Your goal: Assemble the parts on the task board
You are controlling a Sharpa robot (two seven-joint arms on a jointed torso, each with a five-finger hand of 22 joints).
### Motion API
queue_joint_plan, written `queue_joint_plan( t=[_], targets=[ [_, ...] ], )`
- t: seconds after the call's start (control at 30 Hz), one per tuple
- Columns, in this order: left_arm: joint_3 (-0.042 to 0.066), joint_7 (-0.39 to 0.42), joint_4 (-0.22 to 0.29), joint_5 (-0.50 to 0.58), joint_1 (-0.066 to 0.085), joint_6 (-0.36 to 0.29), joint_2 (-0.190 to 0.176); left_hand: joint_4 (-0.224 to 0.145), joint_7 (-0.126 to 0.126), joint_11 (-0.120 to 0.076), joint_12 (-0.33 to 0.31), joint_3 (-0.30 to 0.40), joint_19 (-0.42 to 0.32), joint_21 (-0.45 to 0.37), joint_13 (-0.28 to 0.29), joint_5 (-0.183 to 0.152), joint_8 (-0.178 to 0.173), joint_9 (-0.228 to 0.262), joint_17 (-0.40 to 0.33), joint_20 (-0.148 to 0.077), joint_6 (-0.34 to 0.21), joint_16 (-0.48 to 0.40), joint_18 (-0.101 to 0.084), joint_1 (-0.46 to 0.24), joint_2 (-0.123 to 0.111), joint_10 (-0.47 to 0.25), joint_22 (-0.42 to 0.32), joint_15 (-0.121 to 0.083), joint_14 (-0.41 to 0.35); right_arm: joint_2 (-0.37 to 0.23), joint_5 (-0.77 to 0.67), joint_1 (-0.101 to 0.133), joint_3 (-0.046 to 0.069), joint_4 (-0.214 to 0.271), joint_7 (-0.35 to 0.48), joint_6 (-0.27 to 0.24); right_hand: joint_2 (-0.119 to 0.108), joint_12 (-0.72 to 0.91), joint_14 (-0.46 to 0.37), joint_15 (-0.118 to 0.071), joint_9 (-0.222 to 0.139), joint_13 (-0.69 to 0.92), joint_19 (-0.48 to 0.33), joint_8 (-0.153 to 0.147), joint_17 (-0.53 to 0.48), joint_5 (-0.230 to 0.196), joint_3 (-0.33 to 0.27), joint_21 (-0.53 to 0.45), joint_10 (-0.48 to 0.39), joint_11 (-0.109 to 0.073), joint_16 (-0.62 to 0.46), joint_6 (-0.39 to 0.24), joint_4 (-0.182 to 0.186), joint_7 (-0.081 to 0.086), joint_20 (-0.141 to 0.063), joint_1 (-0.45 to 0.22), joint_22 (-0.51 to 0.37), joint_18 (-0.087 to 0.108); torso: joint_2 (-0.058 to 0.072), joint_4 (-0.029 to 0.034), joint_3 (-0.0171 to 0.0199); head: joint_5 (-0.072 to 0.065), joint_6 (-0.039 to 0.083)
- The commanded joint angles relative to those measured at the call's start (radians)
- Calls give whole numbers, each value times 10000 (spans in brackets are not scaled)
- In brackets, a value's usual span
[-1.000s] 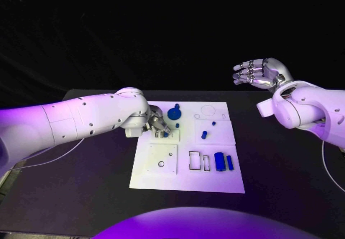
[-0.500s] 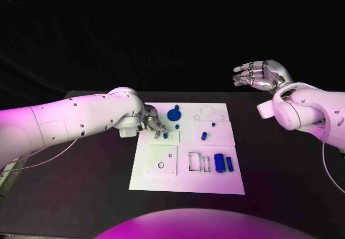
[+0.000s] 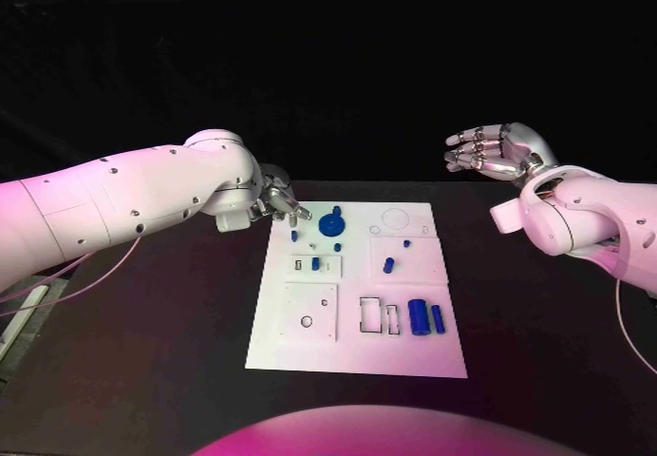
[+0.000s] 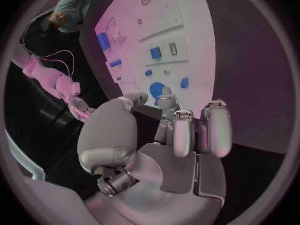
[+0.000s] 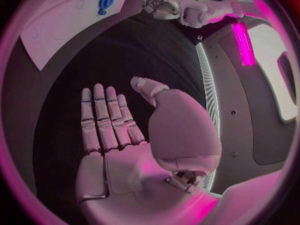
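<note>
task board (image 3: pixel 359 356) sits mid-table, a white plate. partly assembled, by my read: a blue round disc part (image 3: pixel 333 225) at the board's 12 o'clock and a small blue peg (image 3: pixel 315 263) look seated; two blue cylinders (image 3: pixel 426 314) lie loose at 4 o'clock beside empty rectangular slots (image 3: pixel 372 313) (work left). left hand (image 3: pixel 278 204) at the board's 11 o'clock, fingers apart, holding nothing. right hand (image 3: pixel 496 149) raised well off at 2 o'clock, fingers spread, empty.

A black table (image 3: pixel 164 313) stands under everything. At its left edge a thin white cable (image 3: pixel 41 294) runs down toward the near-left corner.
</note>
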Motion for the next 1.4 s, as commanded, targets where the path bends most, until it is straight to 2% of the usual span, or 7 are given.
queue_joint_plan(
  t=[0.03,0.13,0.23,0.47,0.77,1.03,1.4],
  targets=[
    [66,183,-407,-734,78,133,147,51,34,27,-2,-66,8,-23,-6,-77,-72,-62,2354,69,-29,-13,82,139,-7,-42,15,70,949,7,-89,-11,2,-6,112,110,3,43,-25,63,-8,-14,-55,-63,-16,12,-64,-54,-73,-15,-38,-57,-6,686,37,-133,-15,108,19,-3,6,40,53],
    [99,227,-748,-1129,112,289,276,96,46,42,32,-149,25,-12,0,-218,-122,-116,2360,110,13,-8,80,212,-12,-32,42,87,952,14,-98,-15,2,-7,111,116,3,43,-25,63,-8,-14,-55,-63,-16,12,-64,-54,-73,-15,-38,-57,-6,686,37,-133,-15,108,16,-3,10,47,67],
    [75,246,-1047,-1383,128,510,420,139,56,56,41,-322,37,-16,-46,-853,-207,-206,2369,157,78,0,83,309,25,-48,53,110,957,21,-107,-20,2,-9,109,121,3,43,-25,63,-8,-14,-55,-63,-16,12,-64,-54,-73,-15,-38,-57,-6,686,37,-133,-15,108,21,3,9,60,71],
    [-121,254,-1747,-1432,64,899,811,153,59,64,59,-521,49,-17,-100,-1432,-297,-298,2385,178,130,13,82,330,127,-71,71,118,963,45,-144,-40,2,-3,116,129,4,46,-24,64,-10,-18,-55,-62,-17,14,-68,-57,-74,-16,-39,-57,-5,686,38,-132,-20,108,21,2,-5,128,52],
    [-424,278,-2382,-1145,-270,891,1205,165,62,68,45,-594,56,-12,-139,-1572,-325,-323,2401,179,139,24,80,302,155,-94,86,122,968,84,-176,-61,2,21,134,134,4,46,-24,64,-10,-18,-55,-62,-17,14,-68,-57,-74,-16,-39,-57,-5,686,38,-132,-20,108,20,-14,4,161,34],
    [-470,302,-2543,-886,-413,755,1324,179,58,69,116,-742,82,23,-111,-1761,-357,-360,2432,184,174,48,67,112,229,-70,148,124,978,105,-179,-66,2,26,136,139,9,51,-23,63,-12,-25,-55,-62,-18,19,-72,-63,-76,-17,-41,-58,-6,685,38,-128,-27,108,24,-15,10,147,0],
    [-478,323,-2567,-733,-445,609,1373,162,51,63,142,-748,108,62,-97,-1792,-362,-369,2460,184,186,67,54,129,265,-56,213,121,987,147,-179,-75,3,4,133,154,9,51,-23,63,-12,-25,-55,-62,-18,19,-72,-63,-76,-17,-41,-58,-6,685,38,-128,-27,108,5,-7,17,156,-43]
  ],
)
